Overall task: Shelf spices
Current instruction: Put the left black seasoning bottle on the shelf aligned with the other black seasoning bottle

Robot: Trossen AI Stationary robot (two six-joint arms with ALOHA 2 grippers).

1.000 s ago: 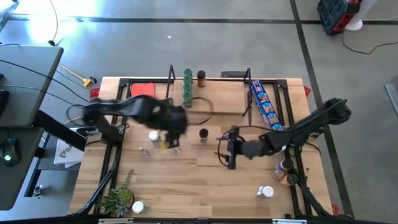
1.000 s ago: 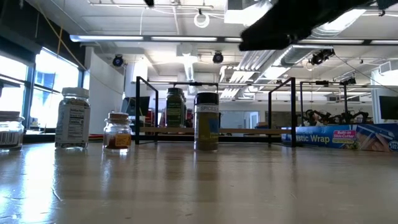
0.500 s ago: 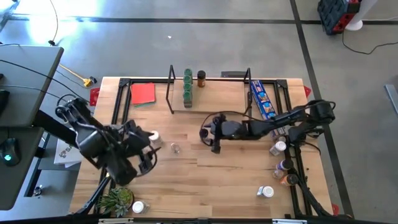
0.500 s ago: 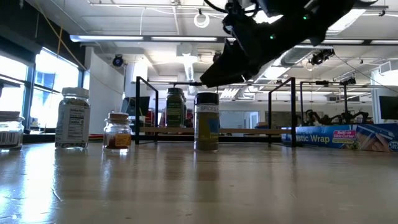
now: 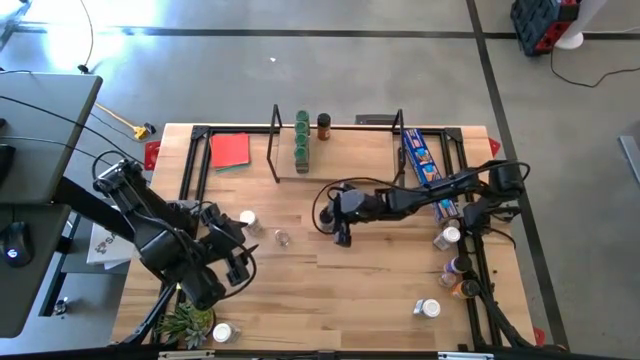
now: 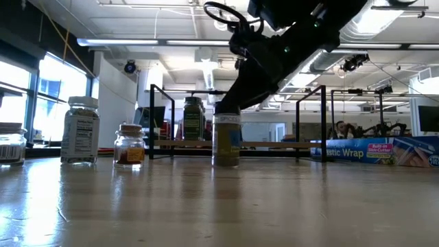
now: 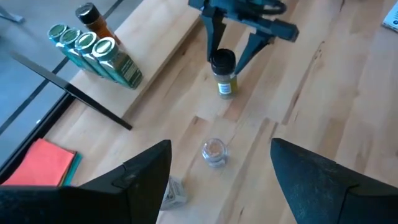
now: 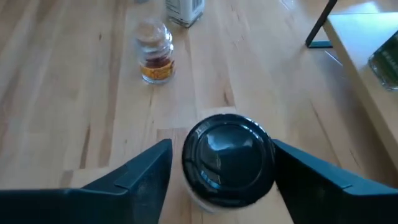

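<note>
Your right gripper (image 5: 336, 222) is down over the black-lidded spice jar (image 7: 222, 73) in the middle of the table (image 5: 340, 290), with one finger on each side of the jar. The fingers (image 8: 140, 177) sit just beside the lid, and you cannot tell if they press on it yet. The jar stands upright on the wood, a little way in front of the shelf (image 5: 345, 160). On the shelf, four green-lidded jars (image 5: 302, 137) stand in a row, and an orange jar with a black lid (image 5: 324, 125) stands next to them. A small clear jar (image 5: 283, 239) with orange spice stands on the table near the black-lidded jar, and a white-lidded jar (image 5: 247, 219) stands a bit farther off. Your left gripper (image 5: 232, 252) waits with its fingers wide apart and nothing in them, near the left front of the table, close to the little green plant (image 5: 188, 321). The long blue packet (image 5: 425, 168) lies by the right end of the shelf.
</note>
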